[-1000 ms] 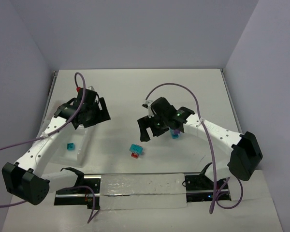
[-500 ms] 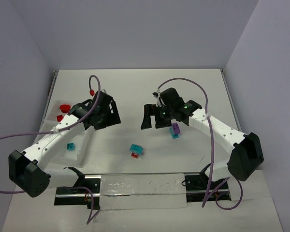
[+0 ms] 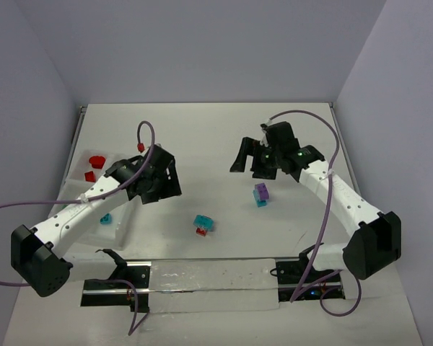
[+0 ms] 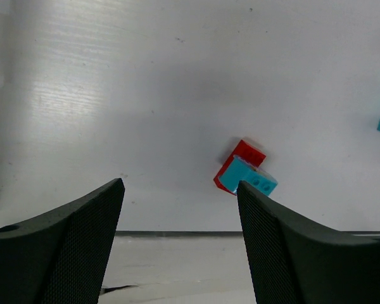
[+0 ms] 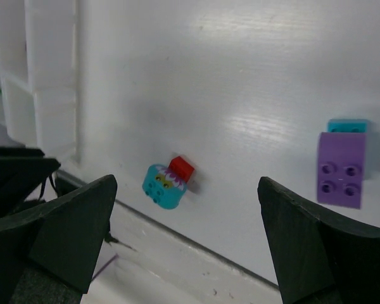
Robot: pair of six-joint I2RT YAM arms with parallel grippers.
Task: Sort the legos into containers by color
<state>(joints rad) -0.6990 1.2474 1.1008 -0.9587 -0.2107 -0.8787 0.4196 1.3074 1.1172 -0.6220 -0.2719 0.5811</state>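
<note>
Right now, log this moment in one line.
left gripper open, empty | right gripper open, empty | cyan-red pair on table | purple-cyan pair on table | tray holds red bricks, cyan brick

Cyan-and-red legos (image 3: 203, 224), centre (possibly one stack)

A white surface (image 3: 202, 137) fills the middle of the overhead view, matte with a faint brushed sheen where the light falls on it. Plain grey-lilac walls close it in: a back wall (image 3: 202, 50), a left wall (image 3: 22, 108) and a right wall (image 3: 411, 108). A thin metal strip (image 3: 78, 137) runs along the surface's left edge. At the near edge lies a frosted, translucent strip (image 3: 209, 277) on a black rail (image 3: 202, 292).
</note>
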